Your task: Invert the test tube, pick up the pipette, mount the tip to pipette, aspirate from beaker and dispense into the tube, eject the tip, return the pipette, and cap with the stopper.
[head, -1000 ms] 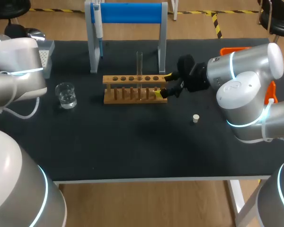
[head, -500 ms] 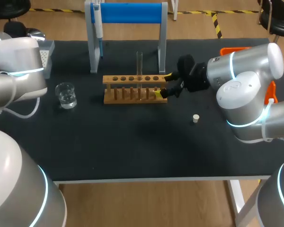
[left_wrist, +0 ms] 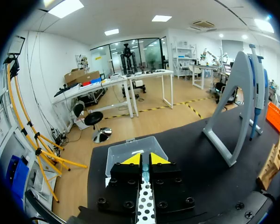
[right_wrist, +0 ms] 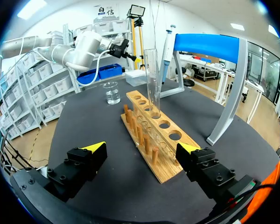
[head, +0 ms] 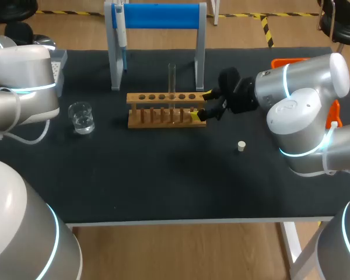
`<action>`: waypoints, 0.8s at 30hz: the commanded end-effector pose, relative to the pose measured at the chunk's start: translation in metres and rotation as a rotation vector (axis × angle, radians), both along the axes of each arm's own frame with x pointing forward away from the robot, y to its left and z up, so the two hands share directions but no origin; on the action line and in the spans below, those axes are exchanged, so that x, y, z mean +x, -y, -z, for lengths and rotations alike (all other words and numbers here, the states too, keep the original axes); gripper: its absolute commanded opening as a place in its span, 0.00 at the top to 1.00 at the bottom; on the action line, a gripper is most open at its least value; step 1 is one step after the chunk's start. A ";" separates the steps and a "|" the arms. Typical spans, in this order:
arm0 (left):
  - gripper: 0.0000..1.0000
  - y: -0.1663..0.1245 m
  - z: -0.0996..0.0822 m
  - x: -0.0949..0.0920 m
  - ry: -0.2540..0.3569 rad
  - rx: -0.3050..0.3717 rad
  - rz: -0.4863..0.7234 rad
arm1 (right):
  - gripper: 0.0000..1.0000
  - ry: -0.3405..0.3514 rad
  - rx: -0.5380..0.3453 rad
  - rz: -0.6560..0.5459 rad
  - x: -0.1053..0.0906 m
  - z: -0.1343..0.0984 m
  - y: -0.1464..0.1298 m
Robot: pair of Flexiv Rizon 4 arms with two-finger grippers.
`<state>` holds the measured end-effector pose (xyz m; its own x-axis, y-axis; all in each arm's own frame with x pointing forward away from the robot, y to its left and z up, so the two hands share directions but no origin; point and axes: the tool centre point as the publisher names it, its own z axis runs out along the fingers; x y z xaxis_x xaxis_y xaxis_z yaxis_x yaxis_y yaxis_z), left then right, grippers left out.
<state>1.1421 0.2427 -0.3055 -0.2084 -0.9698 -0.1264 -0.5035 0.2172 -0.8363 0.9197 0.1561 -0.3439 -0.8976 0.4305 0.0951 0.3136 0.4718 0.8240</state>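
Your right end effector [right_wrist: 141,151] has its fingers wide apart and holds nothing. The near end of the wooden rack [right_wrist: 154,140] lies between them and just ahead. Whether a tip touches the wood cannot be told.

Farther ahead along the rack, the test tube [right_wrist: 152,74] stands upright in one of the holes, most of its length clear above the wood. Beyond the rack's far end sits the beaker [right_wrist: 112,92] with a little clear liquid. Beside the rack, the pipette [right_wrist: 167,44] hangs from the blue-topped stand [right_wrist: 206,46]. The stopper [head: 241,146] lies on the tabletop [head: 163,175] near this end effector, on the side toward the robot and apart from it.

Your left end effector [left_wrist: 144,159] has its fingers together with something thin between them, well apart from the rack. A clear plastic box [left_wrist: 130,149] is just ahead of it.

Expect the tube to be light, stiff, smooth and breakable, being thin glass. Take it across the bare middle of its body, above the rack, with a gentle squeeze. A hard clamp could crack it, and a loose one could let it slide when tipped over.
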 end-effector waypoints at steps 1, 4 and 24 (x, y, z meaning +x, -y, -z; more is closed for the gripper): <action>1.00 0.002 -0.007 -0.006 0.011 0.002 0.003 | 0.00 0.000 -0.001 0.000 0.000 0.000 0.000; 1.00 0.007 -0.017 -0.011 0.026 0.017 0.030 | 0.00 0.000 -0.001 0.000 0.000 0.000 0.000; 1.00 0.108 -0.085 -0.099 -0.048 -0.076 0.925 | 0.00 0.000 -0.001 0.000 0.000 0.000 0.000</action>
